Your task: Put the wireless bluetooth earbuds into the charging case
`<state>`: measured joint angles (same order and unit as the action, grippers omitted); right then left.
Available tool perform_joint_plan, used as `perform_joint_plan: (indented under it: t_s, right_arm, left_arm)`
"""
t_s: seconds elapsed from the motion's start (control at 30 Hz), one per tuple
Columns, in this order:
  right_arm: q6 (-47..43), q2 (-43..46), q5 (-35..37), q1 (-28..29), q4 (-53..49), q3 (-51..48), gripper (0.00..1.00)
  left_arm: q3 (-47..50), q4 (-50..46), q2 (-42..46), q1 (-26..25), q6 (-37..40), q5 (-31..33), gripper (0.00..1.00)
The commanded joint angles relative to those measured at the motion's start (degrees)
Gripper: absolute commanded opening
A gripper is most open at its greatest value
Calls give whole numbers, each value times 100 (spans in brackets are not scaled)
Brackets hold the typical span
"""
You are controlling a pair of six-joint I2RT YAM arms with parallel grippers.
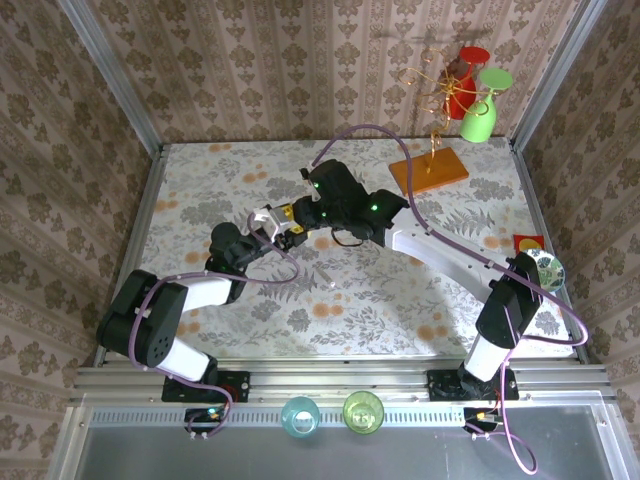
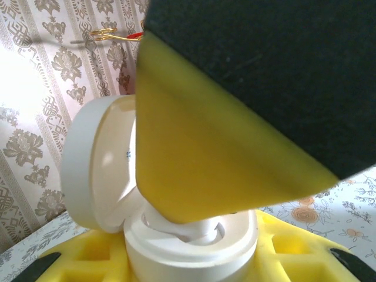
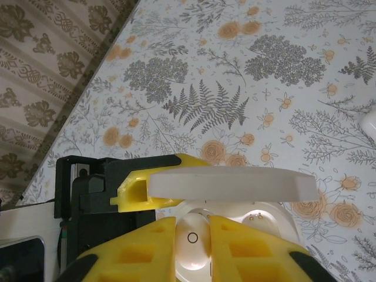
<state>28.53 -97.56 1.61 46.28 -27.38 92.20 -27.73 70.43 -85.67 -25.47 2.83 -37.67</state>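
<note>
Right wrist: earbud [image 3: 192,245] between the jaws

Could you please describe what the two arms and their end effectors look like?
The left arm and right arm have white links between black joints, with purple cables looping alongside; green lights glow on the right one. The left end effector and right end effector have yellow, pocketed fingers.

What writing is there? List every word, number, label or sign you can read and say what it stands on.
No word or number is legible.
"O": a thin ring sign on the white earbud.
White charging case, inside its lid: tiny blue print, too small to read.
Small red card: a yellow mark, too blurred to read.
</note>
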Motion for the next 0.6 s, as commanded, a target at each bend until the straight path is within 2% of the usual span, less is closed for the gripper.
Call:
perform_joint_plan:
  t_s: [0.0, 0.1, 0.27, 0.4, 0.57]
  right_arm:
    - [-20, 93, -38, 65, 11, 66, 27]
    - [-77, 253, 4, 65, 34, 25, 35]
    - [-98, 632, 100, 59, 249, -309, 39]
    - [-121, 1253, 194, 55, 696, -1105, 45]
    - [105, 2140, 651, -95, 997, -2284, 47]
  left_arm:
    - [-111, 246, -91, -28, 67, 32, 30]
    - [-87, 243, -89, -28, 79, 23, 30]
    - [-49, 262, -96, -31, 111, 38, 30]
    - [10, 278, -40, 11, 106, 41, 30]
    - [150, 266, 166, 138, 77, 23, 30]
